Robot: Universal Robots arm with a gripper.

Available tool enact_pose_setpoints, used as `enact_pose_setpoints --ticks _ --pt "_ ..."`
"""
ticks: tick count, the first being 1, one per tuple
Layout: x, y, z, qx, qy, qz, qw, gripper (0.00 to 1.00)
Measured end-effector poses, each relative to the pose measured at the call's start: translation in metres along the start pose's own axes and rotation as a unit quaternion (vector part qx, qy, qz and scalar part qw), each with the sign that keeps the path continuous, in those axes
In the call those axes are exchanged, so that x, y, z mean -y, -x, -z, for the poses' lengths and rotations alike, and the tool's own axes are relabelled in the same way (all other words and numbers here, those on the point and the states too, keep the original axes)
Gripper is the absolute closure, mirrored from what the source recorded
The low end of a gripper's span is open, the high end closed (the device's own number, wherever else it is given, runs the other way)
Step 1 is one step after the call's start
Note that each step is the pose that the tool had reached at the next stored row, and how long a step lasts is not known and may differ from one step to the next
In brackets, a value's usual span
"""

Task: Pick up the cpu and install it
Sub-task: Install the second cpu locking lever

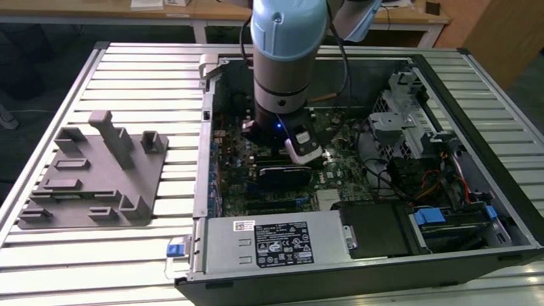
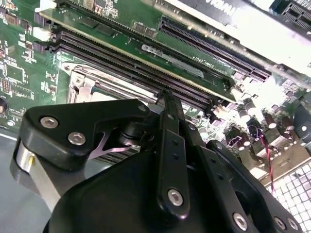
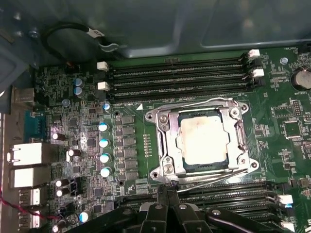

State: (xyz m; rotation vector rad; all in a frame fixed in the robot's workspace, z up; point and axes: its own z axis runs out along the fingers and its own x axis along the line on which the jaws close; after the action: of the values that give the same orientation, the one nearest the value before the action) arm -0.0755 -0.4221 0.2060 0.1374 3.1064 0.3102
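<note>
Grey plastic tray (image 1: 93, 185): at the exterior view's left, on the slatted metal table (image 1: 153, 83). We see no chip on it.

Computer case (image 1: 340, 264): lying open just beside the tray, toward the exterior view's right, with the green circuit board (image 1: 246, 191) exposed inside.

Arm (image 1: 285, 57): reaching straight down into the case, over the middle of the board.

Gripper (image 3: 168, 190): in both wrist views we see its two thin black fingers (image 2: 167, 111) pressed together with nothing between them. The tips are down at the edge of the metal socket frame (image 3: 163, 145), next to the memory slots (image 2: 121, 58).

Cpu (image 3: 203, 141): in the first wrist view it lies flat in the socket, silver top up and square to the frame. The frame's plate is down around its edges.

Wire lever (image 3: 214, 177): runs along the side of the frame nearest the fingertips. We cannot tell whether the tips touch it or whether it is hooked under its catch.

Done, in our judgement: the chip is picked up, carried over and seated, and the gripper has let go of it.

Left, in our judgement: little beyond locking the frame, if the lever is not latched already.
</note>
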Motion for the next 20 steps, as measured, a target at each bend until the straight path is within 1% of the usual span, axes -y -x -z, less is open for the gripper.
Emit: enact_pose_setpoints --ticks 1,4,6,9,13,15,18,20 --pt "0.001 0.0001 -0.0001 -0.0003 0.0035 0.0 1.0 0.89" --pt "0.0043 0.0003 -0.0007 -0.0014 0.0162 0.0 0.9999 0.89" --pt "0.0065 0.0005 -0.0018 -0.002 0.0221 -0.001 0.9998 0.89" --pt "0.009 0.0005 -0.0043 -0.0025 0.0287 -0.001 0.9996 0.89" --pt "0.0103 0.0003 -0.0077 -0.0032 0.0367 -0.001 0.9993 0.89" --pt "0.0105 0.0001 -0.0086 -0.0036 0.0419 -0.001 0.9991 0.89" --pt "0.0107 -0.0004 -0.0097 -0.004 0.0466 -0.001 0.9989 0.89" --pt "0.0109 -0.0012 -0.0106 -0.0041 0.0481 -0.001 0.9988 0.89"
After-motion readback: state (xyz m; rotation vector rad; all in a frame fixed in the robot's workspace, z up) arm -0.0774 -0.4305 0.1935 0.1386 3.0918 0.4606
